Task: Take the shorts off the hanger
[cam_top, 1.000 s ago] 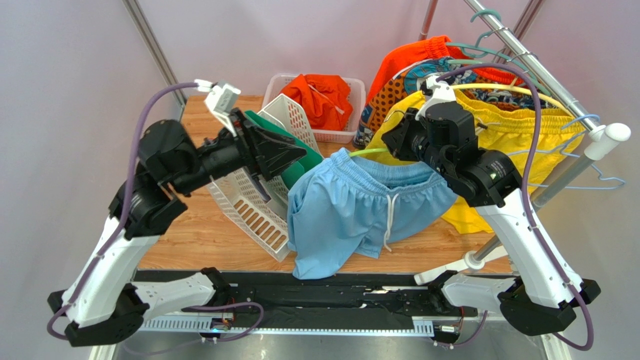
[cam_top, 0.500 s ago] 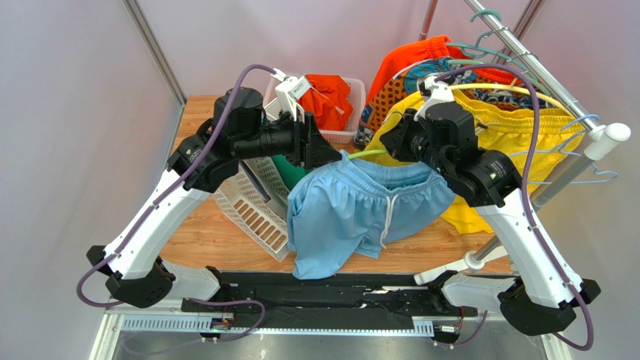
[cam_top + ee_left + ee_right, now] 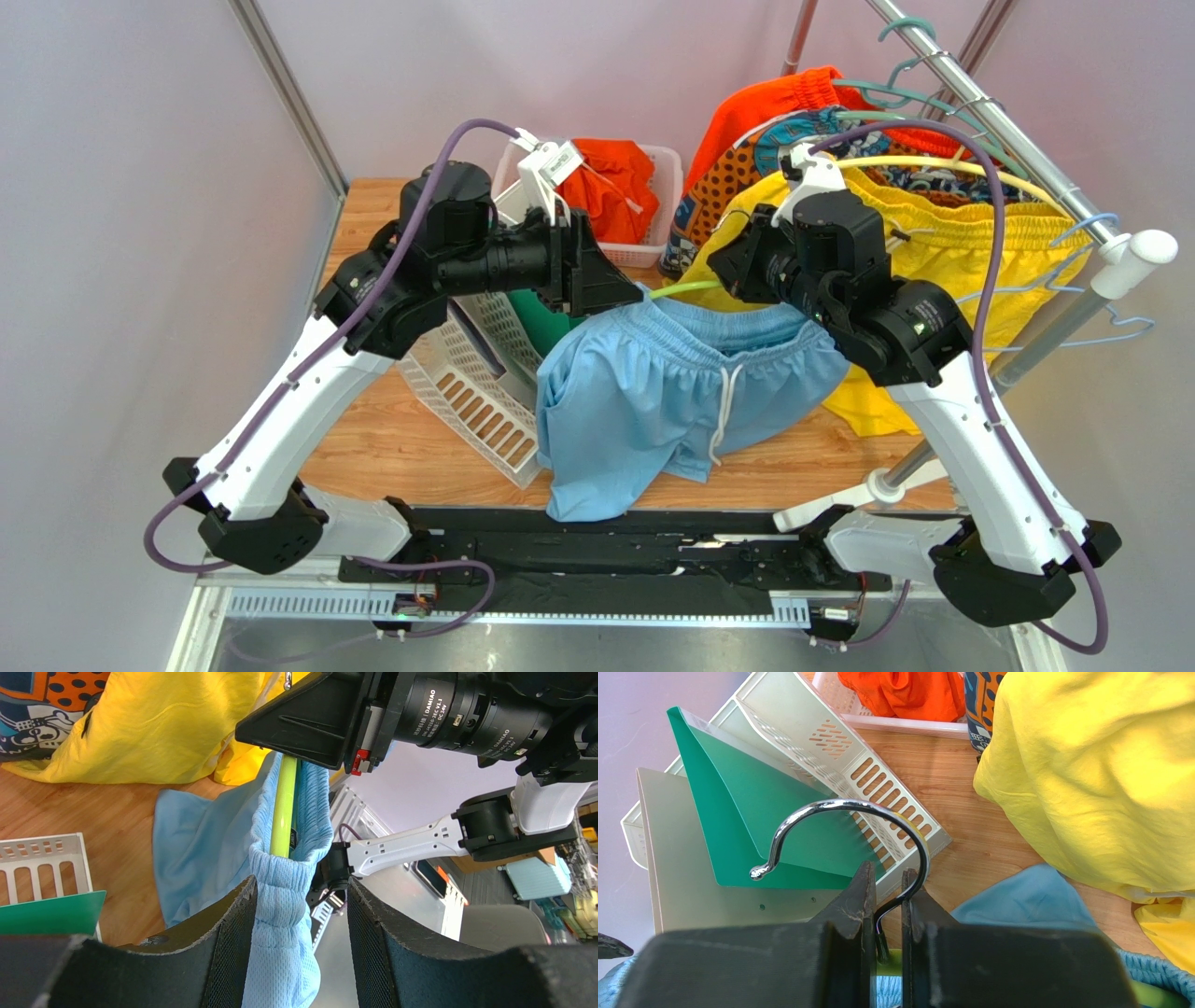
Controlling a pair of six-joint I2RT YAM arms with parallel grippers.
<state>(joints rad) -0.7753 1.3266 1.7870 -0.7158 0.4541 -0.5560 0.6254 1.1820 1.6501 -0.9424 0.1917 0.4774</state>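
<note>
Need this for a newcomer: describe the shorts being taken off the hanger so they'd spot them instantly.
Find the wooden table; above its middle, light blue shorts hang on a yellow-green hanger. Unlike the yellow shorts beside them, they are pale blue with a white drawstring.

Robot lab / test cell, not a home. Evidence: two white arms (image 3: 302,406) w/ wrist cams, bases bolted to a black rail (image 3: 603,553) behind both grippers. Plain pale walls (image 3: 126,210) & bare metal frame posts (image 3: 291,98) left of the left gripper (image 3: 622,291). Small wood tabletop (image 3: 379,434) beneath it, w/ staged props: white baskets (image 3: 470,392), and a clothes rail (image 3: 982,102) right of the right gripper (image 3: 737,259), which pinches a hanger (image 3: 843,808). Left wrist view: blurry bins & boxes (image 3: 540,878) beyond the fingertips, detail unclear.
</note>
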